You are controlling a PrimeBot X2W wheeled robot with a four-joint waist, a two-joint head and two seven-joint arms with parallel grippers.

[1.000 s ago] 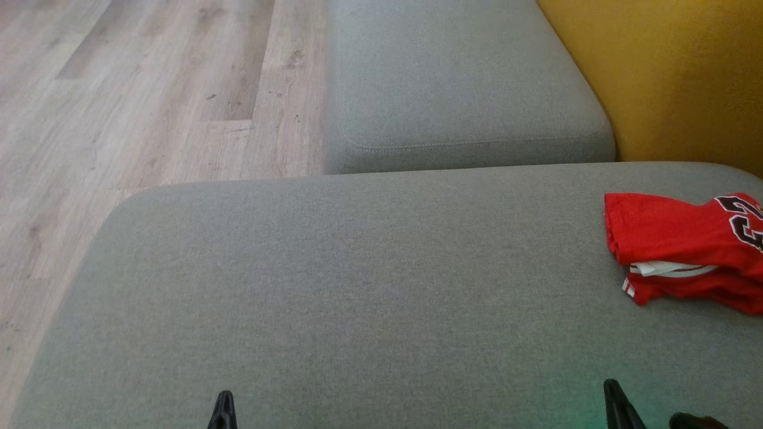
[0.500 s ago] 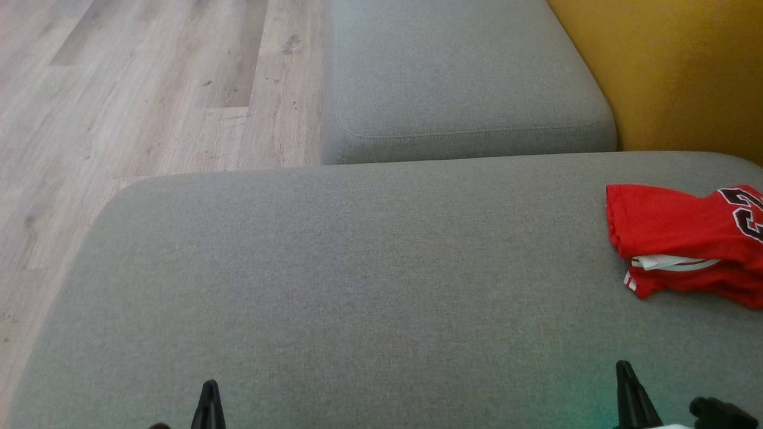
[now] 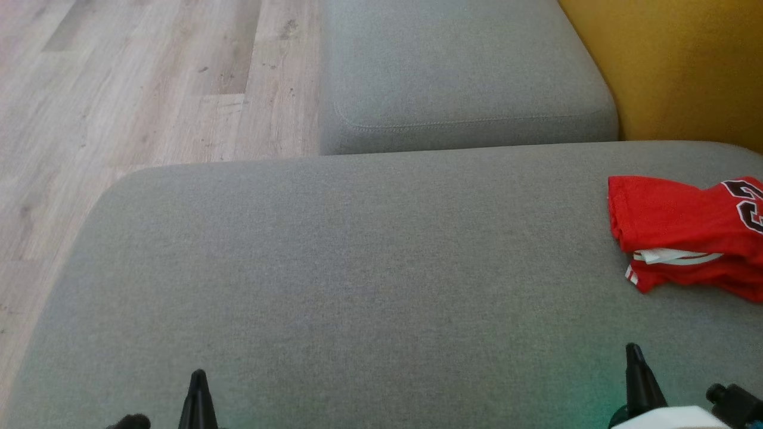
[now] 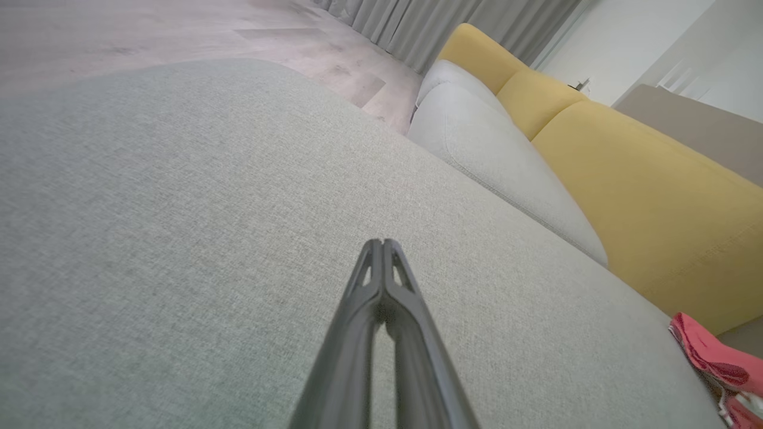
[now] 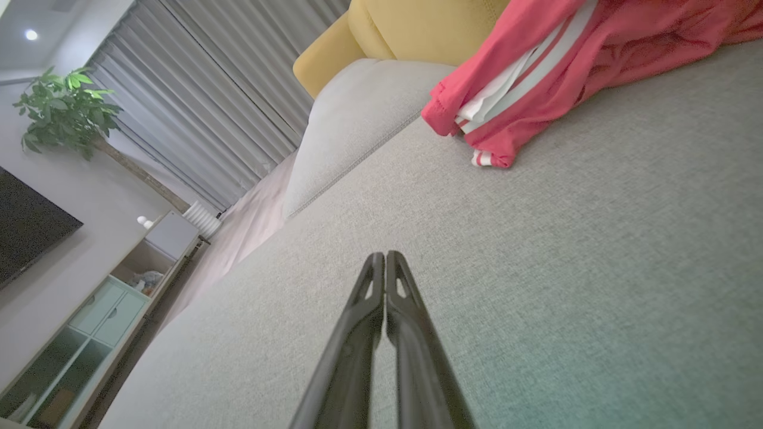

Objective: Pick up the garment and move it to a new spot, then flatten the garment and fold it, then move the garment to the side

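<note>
Head view: left gripper (image 3: 198, 375) and right gripper (image 3: 633, 350), both pressed closed and empty, point across the grey sofa cushion (image 3: 357, 268), where the bunched red garment (image 3: 679, 232) lies at its right edge.

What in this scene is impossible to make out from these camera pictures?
Red garment, head view: its right part and most of the printed number are cut off by the right edge.
Same garment, right wrist view: its upper part is cut off by the top edge, so its full shape is unknown.
Cabinet, right wrist view: what sits on its shelves is too small and blurred.
</note>
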